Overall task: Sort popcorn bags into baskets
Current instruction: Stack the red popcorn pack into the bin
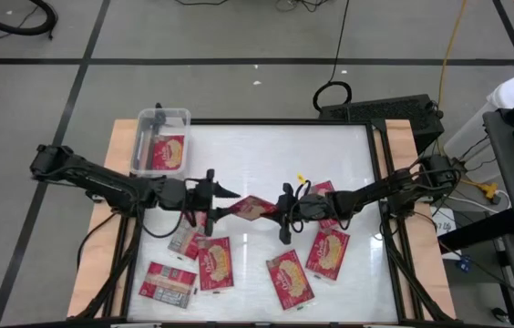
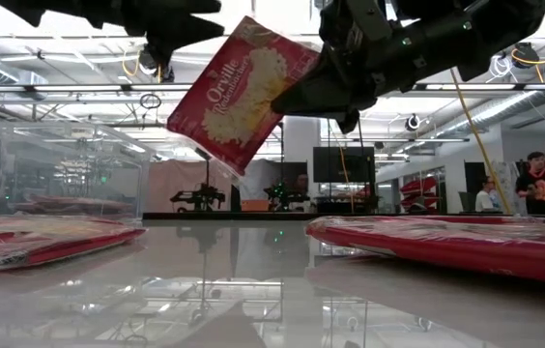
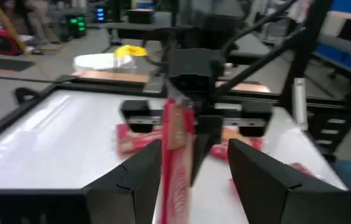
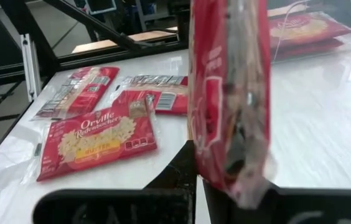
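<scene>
White glossy table inside a black frame, wood strips along both sides, open lab beyond with people far back. Far half of the surface bare; near half crowded with red popcorn bags: three or so on the left near side, three on the right, one partly under the right arm. Clear basket at far left corner, at least two packets inside, right beside the left arm. Held popcorn bag lifted off the table at mid-table, tilted, hanging between the two claws. Right gripper clamped together on its right edge. Left gripper at the other end, fingers apart, straddling the bag edge; contact unclear. Loose bags to either side of the lifted one.
</scene>
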Tool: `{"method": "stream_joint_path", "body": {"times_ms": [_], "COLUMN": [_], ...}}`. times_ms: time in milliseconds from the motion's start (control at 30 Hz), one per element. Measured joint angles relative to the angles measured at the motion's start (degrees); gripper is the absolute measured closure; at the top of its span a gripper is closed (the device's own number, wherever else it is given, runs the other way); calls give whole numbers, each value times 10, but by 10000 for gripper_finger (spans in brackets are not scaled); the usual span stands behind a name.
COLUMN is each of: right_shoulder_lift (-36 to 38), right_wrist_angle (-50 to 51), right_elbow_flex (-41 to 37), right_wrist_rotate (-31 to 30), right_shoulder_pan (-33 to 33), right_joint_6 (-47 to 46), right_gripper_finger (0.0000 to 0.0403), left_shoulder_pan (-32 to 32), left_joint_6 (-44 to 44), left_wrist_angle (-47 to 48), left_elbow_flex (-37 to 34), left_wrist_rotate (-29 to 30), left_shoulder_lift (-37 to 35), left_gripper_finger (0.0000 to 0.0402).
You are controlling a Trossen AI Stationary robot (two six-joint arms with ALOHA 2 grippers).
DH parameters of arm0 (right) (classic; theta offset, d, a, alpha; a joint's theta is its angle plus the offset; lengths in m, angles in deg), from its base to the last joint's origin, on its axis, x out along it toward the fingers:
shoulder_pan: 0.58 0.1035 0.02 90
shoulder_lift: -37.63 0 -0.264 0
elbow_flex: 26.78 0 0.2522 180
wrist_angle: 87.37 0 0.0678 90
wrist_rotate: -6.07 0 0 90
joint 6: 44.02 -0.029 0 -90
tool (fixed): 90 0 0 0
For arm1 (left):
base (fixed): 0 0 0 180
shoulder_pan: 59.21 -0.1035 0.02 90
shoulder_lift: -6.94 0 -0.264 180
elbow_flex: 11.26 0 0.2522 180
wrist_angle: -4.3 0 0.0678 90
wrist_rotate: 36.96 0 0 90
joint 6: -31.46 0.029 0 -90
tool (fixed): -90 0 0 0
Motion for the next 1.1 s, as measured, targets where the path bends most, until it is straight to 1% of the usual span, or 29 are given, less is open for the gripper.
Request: {"method": "stream_joint_path", "body": {"times_ms": [100,200,300,600,667,733,800,967,1033,1100], "right_shoulder_lift": [0,0,0,0,0,0,0,0,0,0], "right_wrist_angle": [-1,-2,-4,-14,-13,-14,-14,-22,-23,-23], "right_elbow_flex": [0,0,0,0,0,0,0,0,0,0], "right_wrist_rotate": [0,0,0,-1,-1,-1,-2,-4,-4,-21], "right_shoulder_pan": [0,0,0,0,0,0,0,0,0,0], "right_joint_6": [2,2,4,13,13,16,20,28,28,28], "right_gripper_finger": [399,399,399,399,399,399,399,399,399,395], "left_shoulder_pan": [-6,-12,-16,-38,-38,-37,-37,-37,-38,-43], "left_joint_6": [-2,-25,-32,-25,-26,-22,-26,-19,-16,-17], "left_wrist_angle": [46,87,92,10,-4,-18,-22,-22,-22,-22], "left_elbow_flex": [0,0,0,-1,-1,-1,-1,-1,-1,-1], "left_wrist_rotate": [9,-13,-20,-22,-39,-56,-65,-65,-66,-67], "left_shoulder_lift": [-11,-7,7,70,76,78,79,77,77,76], "left_gripper_finger": [215,215,215,219,232,254,285,375,384,377]}}
